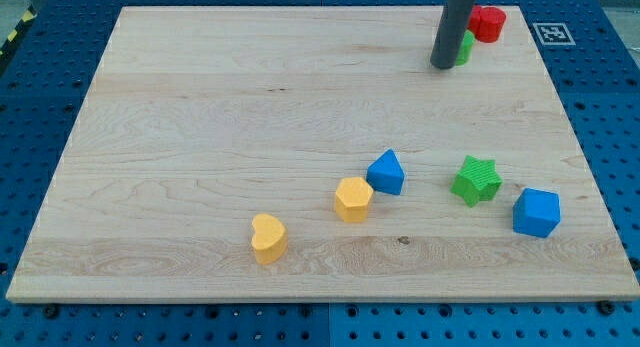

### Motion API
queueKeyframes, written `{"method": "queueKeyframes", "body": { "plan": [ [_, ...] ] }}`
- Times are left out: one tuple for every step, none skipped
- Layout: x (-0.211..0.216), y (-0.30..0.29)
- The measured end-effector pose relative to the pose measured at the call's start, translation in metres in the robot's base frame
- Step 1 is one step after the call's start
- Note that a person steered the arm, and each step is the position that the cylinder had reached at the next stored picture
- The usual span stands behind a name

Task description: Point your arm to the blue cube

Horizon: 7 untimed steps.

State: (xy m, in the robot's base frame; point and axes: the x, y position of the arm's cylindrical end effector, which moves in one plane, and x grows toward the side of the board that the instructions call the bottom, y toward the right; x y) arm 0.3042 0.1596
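Board (250, 117): wooden, carries all blocks.
Blue cube (536, 212): near the view's bottom right, beside the green star (476, 179).
My tip (443, 64): bare rod holding nothing, at the view's top, well apart from the cube.
Progress: pointing not yet done; whole approach remains.

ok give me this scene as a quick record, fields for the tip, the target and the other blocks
tip: my tip rests near the view's top right, against a green block that the rod partly hides
target: blue cube, lower right, far from the tip
other blue block: pointed blue block, near the middle, touching the yellow hexagon
green: green star, left of the blue cube
yellow: yellow hexagon; yellow heart
red: red block, top right
surface: wooden board
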Motion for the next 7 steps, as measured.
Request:
{"method": "queueKeyframes", "body": {
  "plan": [
    [-0.02,0.008],
    [-0.018,0.01],
    [0.02,0.024],
    [0.07,0.057],
    [0.139,0.092],
    [0.211,0.109],
    [0.243,0.109]
  ]
}}
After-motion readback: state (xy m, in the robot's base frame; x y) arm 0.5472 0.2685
